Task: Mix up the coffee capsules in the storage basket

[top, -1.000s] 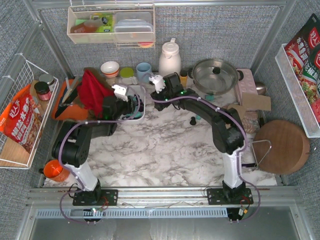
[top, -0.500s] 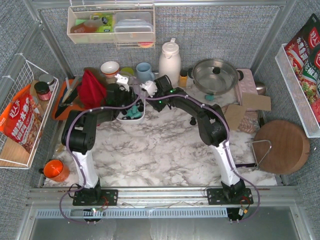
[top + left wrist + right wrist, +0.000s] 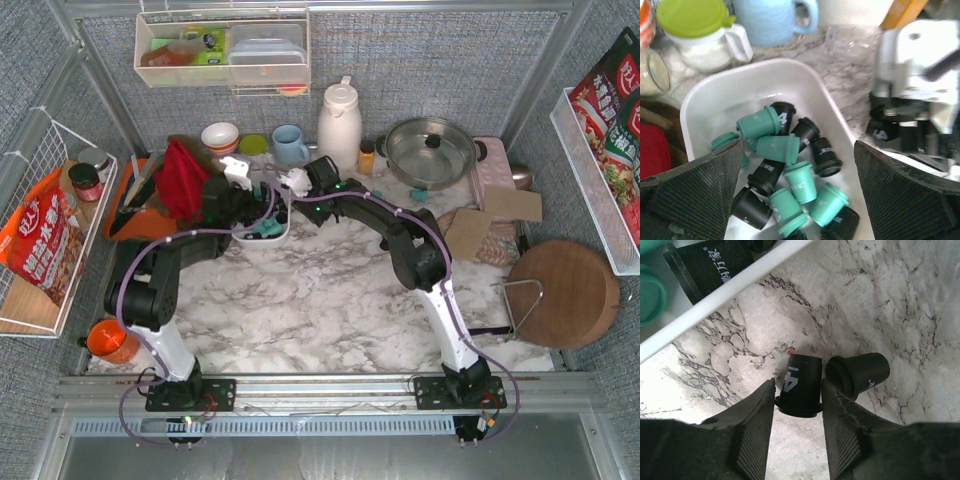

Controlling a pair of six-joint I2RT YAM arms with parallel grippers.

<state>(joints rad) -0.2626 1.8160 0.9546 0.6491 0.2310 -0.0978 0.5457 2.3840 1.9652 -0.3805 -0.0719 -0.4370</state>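
The white storage basket (image 3: 760, 67) (image 3: 262, 233) holds several teal and black coffee capsules (image 3: 790, 170) lying jumbled. My left gripper (image 3: 799, 150) (image 3: 248, 205) hangs open wide above them, nothing between its fingers. Just right of the basket, my right gripper (image 3: 797, 390) (image 3: 292, 198) reaches down to the marble. Its jaws press on the rim of a black capsule marked "4" (image 3: 801, 374) (image 3: 880, 131) that lies on the table. A second black capsule (image 3: 860, 374) lies on its side right next to it. The basket's rim (image 3: 725, 295) crosses the upper left of the right wrist view.
Behind the basket stand a blue mug (image 3: 288, 143), a green-lidded jug (image 3: 700, 30) and a white thermos (image 3: 339, 115). A red cloth (image 3: 183, 175) lies at the left, a steel pot (image 3: 430, 150) at the back right, a round wooden board (image 3: 562, 292) at the right.
Both arms stayed close to the basket. My left gripper opened wide over the capsules. My right gripper came down beside the basket and narrowed onto the black capsule.
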